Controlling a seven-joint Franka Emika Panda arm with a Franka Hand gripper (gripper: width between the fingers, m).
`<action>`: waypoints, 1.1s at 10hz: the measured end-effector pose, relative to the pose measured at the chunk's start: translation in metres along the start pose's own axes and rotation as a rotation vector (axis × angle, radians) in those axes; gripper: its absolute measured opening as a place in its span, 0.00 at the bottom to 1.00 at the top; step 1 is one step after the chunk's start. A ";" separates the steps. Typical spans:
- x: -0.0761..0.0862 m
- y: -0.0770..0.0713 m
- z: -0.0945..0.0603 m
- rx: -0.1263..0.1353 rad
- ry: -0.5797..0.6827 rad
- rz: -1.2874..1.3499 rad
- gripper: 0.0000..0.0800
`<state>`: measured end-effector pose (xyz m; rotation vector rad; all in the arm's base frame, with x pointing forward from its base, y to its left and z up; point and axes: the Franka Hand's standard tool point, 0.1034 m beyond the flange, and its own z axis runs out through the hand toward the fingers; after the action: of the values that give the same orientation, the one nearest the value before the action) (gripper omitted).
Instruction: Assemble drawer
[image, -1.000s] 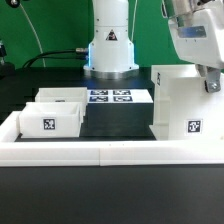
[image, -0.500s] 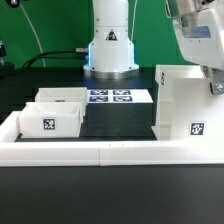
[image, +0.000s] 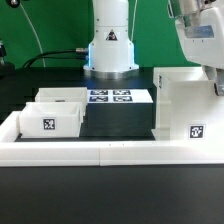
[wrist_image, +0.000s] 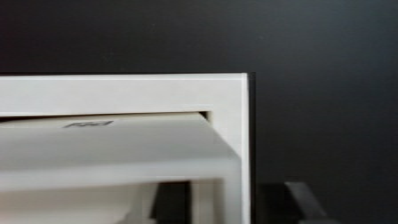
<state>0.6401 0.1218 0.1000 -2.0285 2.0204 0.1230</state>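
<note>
The drawer's tall white box housing (image: 185, 105) stands at the exterior view's right, tag facing front. Two smaller white trays sit at the exterior view's left: the front tray (image: 48, 118) shows its tag, and the back tray (image: 62, 96) is right behind it. My gripper (image: 217, 85) is at the housing's upper far right edge, partly cut off by the frame. In the wrist view my gripper (wrist_image: 231, 186) is nearly closed, with its dark fingers (wrist_image: 169, 200) on either side of the housing's wall (wrist_image: 125, 95). I cannot tell whether they touch it.
The marker board (image: 112, 97) lies flat between the trays and the housing, in front of the robot base (image: 110, 50). A low white wall (image: 100, 150) borders the black table at the front and sides.
My gripper has shifted a little toward the exterior view's right and slightly lower at the housing's edge. The housing has shifted very slightly. The trays have not moved.
</note>
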 end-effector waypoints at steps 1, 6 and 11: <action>0.000 0.000 0.000 0.001 0.000 -0.001 0.32; -0.001 -0.002 -0.002 0.009 0.001 -0.004 0.80; -0.006 0.013 -0.036 0.003 -0.011 -0.245 0.81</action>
<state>0.6219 0.1182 0.1344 -2.2475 1.7458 0.0812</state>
